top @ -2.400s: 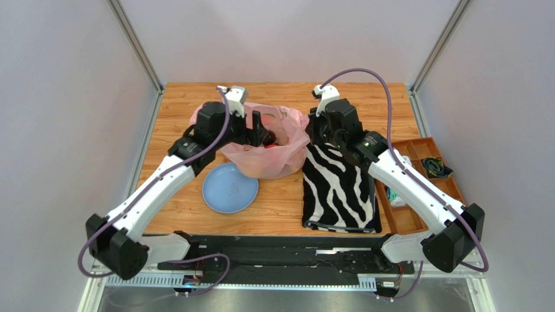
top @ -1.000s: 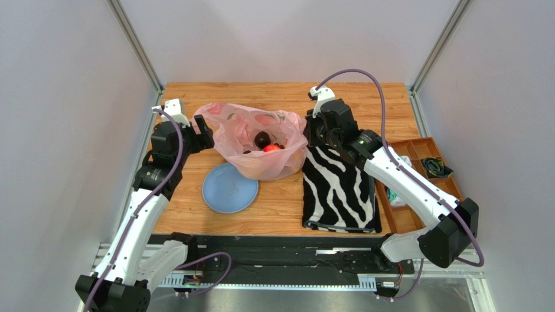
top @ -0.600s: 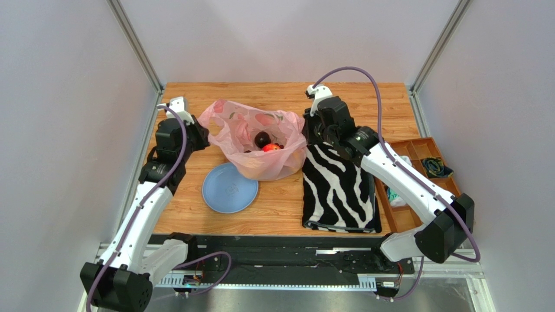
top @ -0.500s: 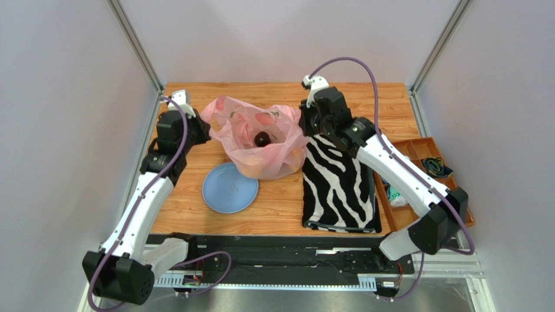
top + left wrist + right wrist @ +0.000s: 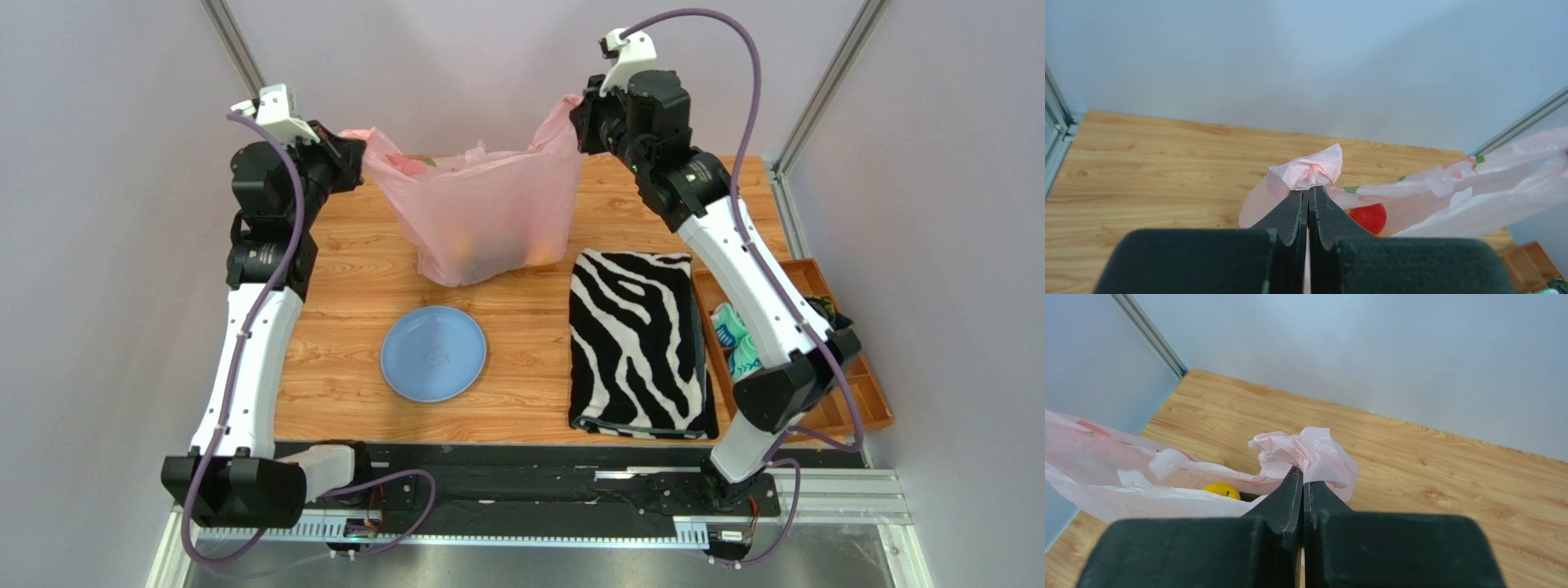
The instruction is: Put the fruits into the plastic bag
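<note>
Left gripper (image 5: 1309,193) pinched tight on one handle of the pink plastic bag (image 5: 485,208), right gripper (image 5: 1298,473) clamped on the other handle, bag stretched between them, red apple (image 5: 1368,217) and yellow citrus (image 5: 1222,490) inside

The plastic bag (image 5: 485,214) is thin, see-through pink plastic, soft and crinkly with a little shine, and it bunches into wrinkles at the left gripper (image 5: 1309,195) and the right gripper (image 5: 1302,474), whose black fingers (image 5: 1290,214) look dull and a bit grainy, like rubber. Inside it the red apple (image 5: 1368,217) has a smooth, shiny skin and the yellow citrus (image 5: 1221,490) looks smooth and bright. The table (image 5: 368,282) is pale wood with lines of grain and a soft sheen, the zebra-striped cloth (image 5: 640,343) looks soft and dull, and the blue plate (image 5: 432,353) looks smooth and hard.
</note>
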